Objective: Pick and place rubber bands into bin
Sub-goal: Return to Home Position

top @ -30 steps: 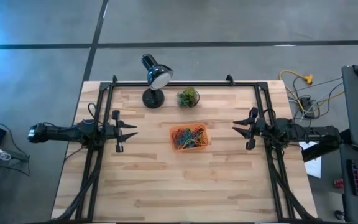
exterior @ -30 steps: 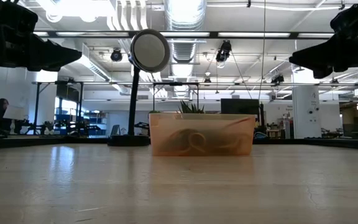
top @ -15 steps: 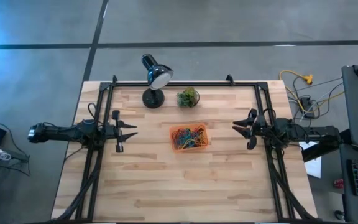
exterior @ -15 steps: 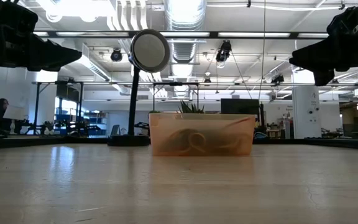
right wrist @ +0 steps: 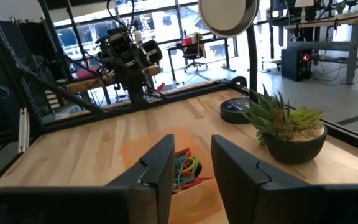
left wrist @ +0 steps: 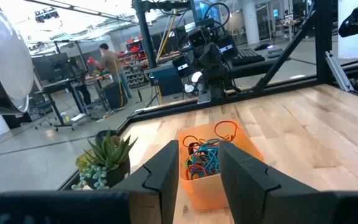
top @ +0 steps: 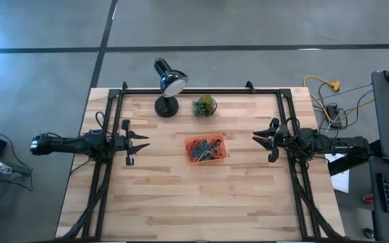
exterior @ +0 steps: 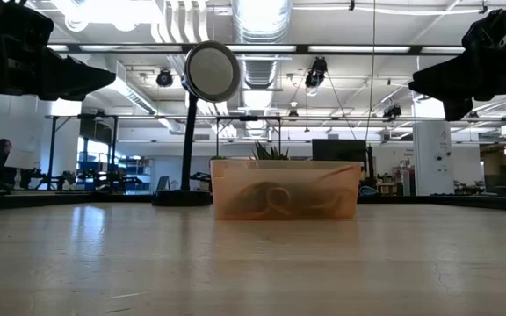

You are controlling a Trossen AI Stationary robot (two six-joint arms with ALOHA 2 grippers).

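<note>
i saw left pincer (top: 142,142) hovering released, empty, over left side of counter (top: 181,202); right pincer (top: 258,140) released, empty, over right side. between them, well apart from both, sat bin (top: 187,151) mid-counter, rubber bands (top: 206,150) tangled inside. lamp (top: 167,84) and potted plant (top: 204,104) stood near bin.

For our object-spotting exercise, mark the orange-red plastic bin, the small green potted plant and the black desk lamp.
orange-red plastic bin (exterior: 323,175), low view, front wall.
small green potted plant (top: 204,105), high view, leaves.
black desk lamp (top: 165,106), high view, round base.
</note>
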